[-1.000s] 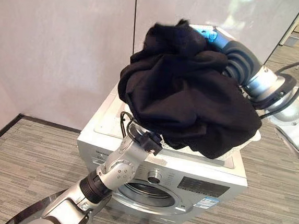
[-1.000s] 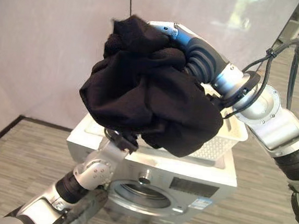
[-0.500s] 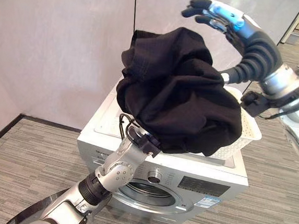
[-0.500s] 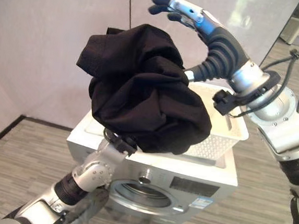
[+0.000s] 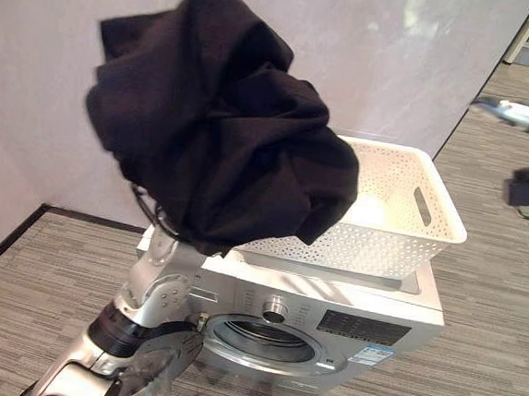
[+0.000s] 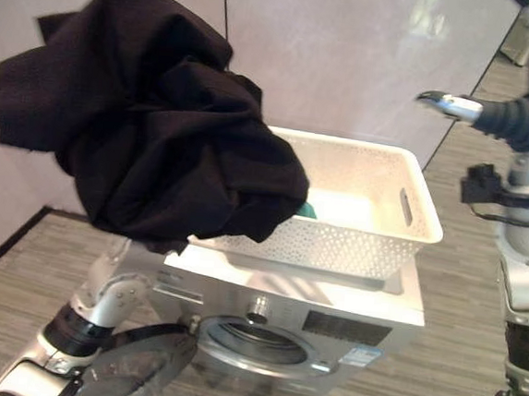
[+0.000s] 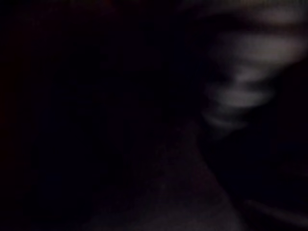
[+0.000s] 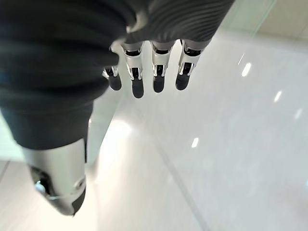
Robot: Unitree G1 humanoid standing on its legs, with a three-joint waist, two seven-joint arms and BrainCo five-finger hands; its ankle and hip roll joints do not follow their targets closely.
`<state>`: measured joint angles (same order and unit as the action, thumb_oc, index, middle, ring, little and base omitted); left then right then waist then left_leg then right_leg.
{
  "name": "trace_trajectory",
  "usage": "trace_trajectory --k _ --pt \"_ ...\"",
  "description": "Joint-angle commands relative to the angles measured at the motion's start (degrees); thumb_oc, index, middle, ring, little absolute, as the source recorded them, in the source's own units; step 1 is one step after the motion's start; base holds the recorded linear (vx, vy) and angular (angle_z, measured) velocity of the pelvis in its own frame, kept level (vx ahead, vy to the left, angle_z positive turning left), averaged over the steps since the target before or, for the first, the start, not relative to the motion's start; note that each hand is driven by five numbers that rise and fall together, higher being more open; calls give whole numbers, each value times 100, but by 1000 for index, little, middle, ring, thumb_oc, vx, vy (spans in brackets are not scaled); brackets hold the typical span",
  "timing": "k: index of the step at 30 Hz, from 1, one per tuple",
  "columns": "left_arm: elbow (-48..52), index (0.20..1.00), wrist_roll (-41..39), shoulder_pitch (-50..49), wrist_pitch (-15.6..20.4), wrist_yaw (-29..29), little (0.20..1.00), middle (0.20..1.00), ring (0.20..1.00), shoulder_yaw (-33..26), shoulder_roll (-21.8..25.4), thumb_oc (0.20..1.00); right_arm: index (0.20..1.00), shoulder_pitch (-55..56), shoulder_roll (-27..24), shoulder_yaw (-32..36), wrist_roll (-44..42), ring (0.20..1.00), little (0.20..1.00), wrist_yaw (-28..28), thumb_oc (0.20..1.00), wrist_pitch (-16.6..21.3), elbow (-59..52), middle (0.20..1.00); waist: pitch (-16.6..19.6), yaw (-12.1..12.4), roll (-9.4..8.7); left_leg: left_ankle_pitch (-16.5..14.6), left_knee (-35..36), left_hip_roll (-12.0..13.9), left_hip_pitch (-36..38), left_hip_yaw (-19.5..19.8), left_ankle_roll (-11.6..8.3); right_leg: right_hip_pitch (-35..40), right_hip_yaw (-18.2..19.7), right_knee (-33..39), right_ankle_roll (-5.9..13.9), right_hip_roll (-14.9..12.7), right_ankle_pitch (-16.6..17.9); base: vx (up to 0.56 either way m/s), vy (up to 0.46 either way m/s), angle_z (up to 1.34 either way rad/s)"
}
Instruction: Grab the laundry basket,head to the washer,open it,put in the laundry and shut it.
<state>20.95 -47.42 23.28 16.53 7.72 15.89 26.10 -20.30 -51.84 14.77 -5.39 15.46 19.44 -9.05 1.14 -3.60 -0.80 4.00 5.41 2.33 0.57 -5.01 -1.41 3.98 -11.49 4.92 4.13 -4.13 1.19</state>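
1. On top of the washer [image 5: 327, 326] we see the white perforated laundry basket [image 5: 401, 230], resting flat on the lid, with a slot handle in its right wall.
2. We see a big bundle of black laundry [image 5: 211, 119] raised high above the washer's left side; its lower right edge overlaps the basket's left rim, where a bit of green cloth [image 6: 306, 209] shows inside.
3. The left arm comes up from the lower left into the underside of the bundle; its hand is buried in the cloth, so we cannot tell how its fingers stand.
4. The right hand [image 8: 144, 72] is raised well to the right of the basket, apart from it, against the pale wall [image 5: 388, 51]; its fingers are straight and it has hold of nothing.
5. The washer's round door [image 6: 133, 372] hangs swung out at the lower left, and the drum opening [image 5: 261, 339] is uncovered in the front panel.
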Motion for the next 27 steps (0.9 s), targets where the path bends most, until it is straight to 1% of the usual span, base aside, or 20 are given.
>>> trace_trajectory --k 1,3,4,5,6,7,9,10,11,12,13,14,15,16,20,21,22,24,25,27 --pt "314 200 487 -238 530 -2 200 200 200 -626 402 200 1000 392 -80 837 612 1000 1000 844 1000 -47 518 1000 454 136 -215 -375 -41 59 -48 143 -124 -67 256 8 284 -177 213 0 0 0" --pt "449 200 520 -651 557 97 200 200 200 -1093 580 200 1000 1046 -232 1364 1155 1000 1000 1065 1000 -324 895 1000 433 137 -218 -378 -41 57 -50 152 -125 -71 263 8 285 -176 207 -3 -6 -2" --pt "497 200 579 -884 595 148 200 200 200 -1386 658 200 1000 1499 -406 1654 1635 1000 1000 1176 1000 -592 1207 1000 410 146 -217 -347 -41 54 -53 145 -127 -69 247 8 280 -176 229 0 0 0" --pt "549 200 679 -1149 602 175 200 200 200 -1675 733 200 1000 1956 -513 1905 1881 1000 1000 1264 1000 -807 1690 1000 404 169 -209 -370 -41 54 -57 158 -131 -61 248 8 287 -177 209 31 -20 1" --pt "551 200 710 -1382 638 230 200 200 200 -1896 788 200 1000 2282 -462 2038 1998 1000 1000 1433 1000 -986 2271 1000 373 191 -195 -423 -41 58 -44 170 -136 -39 242 8 293 -172 165 0 0 0" --pt "583 200 665 -1491 644 273 200 200 200 -1932 774 200 1000 2347 -436 2030 1984 1000 1000 1403 1000 -983 2439 1000 356 216 -194 -374 -41 54 -66 173 -135 -54 230 8 289 -177 195 -3 -14 6" --pt "494 200 663 -1730 742 289 200 200 200 -2173 853 200 1000 2435 -286 2007 1669 1000 1000 1586 1000 -1000 3418 1000 325 271 -167 -344 -41 46 -108 193 -143 -75 201 8 291 -180 205 -36 -9 3" --pt "428 200 678 -2037 798 330 200 200 200 -2448 1023 200 1000 2477 -114 1853 1148 1000 1000 1624 1000 -863 4629 1000 263 335 -157 -334 -41 43 -111 217 -155 -69 173 8 291 -181 197 -37 -9 1" --pt "418 200 707 -2160 834 311 200 200 200 -2526 1113 200 1000 2415 -56 1724 911 1000 1000 1648 1000 -824 5191 1000 238 355 -146 -319 -41 40 -129 226 -160 -83 157 8 290 -183 205 -54 -9 11" --pt "447 200 748 -2472 868 310 200 200 200 -2827 1214 200 1000 2477 94 1456 697 1000 1000 1325 1000 -895 5971 1000 168 427 -122 -295 -41 43 -133 226 -176 -79 150 8 283 -182 208 -67 -9 20" --pt "426 200 769 -2708 888 353 200 200 200 -3056 1273 200 1000 2538 358 1298 330 1000 1000 975 1000 -825 6423 1000 112 467 -91 -278 -41 42 -154 231 -187 -89 138 8 281 -189 204 -68 -12 18" --pt "473 200 786 -2948 886 403 200 200 200 -3240 1313 200 1000 2456 732 995 -429 1000 1000 452 1000 -639 7307 1000 67 512 -96 -256 -41 37 -164 238 -199 -79 113 8 277 -193 198 -60 -9 13" --pt "538 200 797 -3222 894 445 200 200 200 -3465 1450 200 1000 2418 1172 500 -783 1000 1000 -122 1000 -714 8312 1000 -4 647 -51 -223 -41 25 -190 282 -217 -70 46 8 274 -200 192 -32 -4 6" --pt "548 200 791 -3248 891 448 200 200 200 -3490 1460 200 1000 2388 1169 463 -804 1000 1000 -141 1000 -691 8356 1000 -2 628 -64 -223 -41 24 -188 284 -219 -67 44 8 273 -201 191 -23 -2 8" --pt "606 200 647 -3461 856 502 200 200 200 -3574 1458 200 1000 2138 2097 -334 -1149 1000 1000 -820 1000 -875 9114 1000 -77 801 -1 -186 -41 5 -205 392 -229 -22 -57 8 257 -214 173 1 -8 15" --pt "634 200 626 -3566 824 524 200 200 200 -3590 1467 200 1000 2094 2384 -606 -1076 1000 1000 -946 1000 -954 9248 1000 -102 841 3 -211 -41 5 -177 423 -236 26 -80 8 247 -210 135 1 -11 17" --pt "653 200 598 -3610 791 532 200 200 200 -3588 1453 200 1000 2051 2531 -704 -1058 1000 1000 -994 1000 -1007 9320 1000 -98 858 -2 -172 -41 -3 -214 453 -235 5 -112 8 236 -212 149 4 -14 18" --pt "663 200 453 -3788 701 621 200 200 200 -3510 1408 200 1000 2044 2886 -1196 -709 1000 1000 -1123 1000 -1103 9301 1000 -130 950 10 -140 -41 -7 -238 504 -239 20 -164 8 215 -206 137 -4 -21 29" --pt "689 200 347 -3945 627 704 200 200 200 -3446 1429 200 1000 2046 3081 -1580 -451 1000 1000 -1218 1000 -1110 9147 1000 -162 1004 9 -138 -41 -3 -227 540 -248 55 -192 8 201 -192 115 -17 -33 24" --pt "752 200 208 -4106 514 813 200 200 200 -3374 1471 200 1000 2019 3190 -1777 -301 1000 1000 -1254 1000 -1130 9006 1000 -185 1056 4 -80 -41 -7 -300 608 -254 14 -231 8 194 -183 124 -23 -28 19"
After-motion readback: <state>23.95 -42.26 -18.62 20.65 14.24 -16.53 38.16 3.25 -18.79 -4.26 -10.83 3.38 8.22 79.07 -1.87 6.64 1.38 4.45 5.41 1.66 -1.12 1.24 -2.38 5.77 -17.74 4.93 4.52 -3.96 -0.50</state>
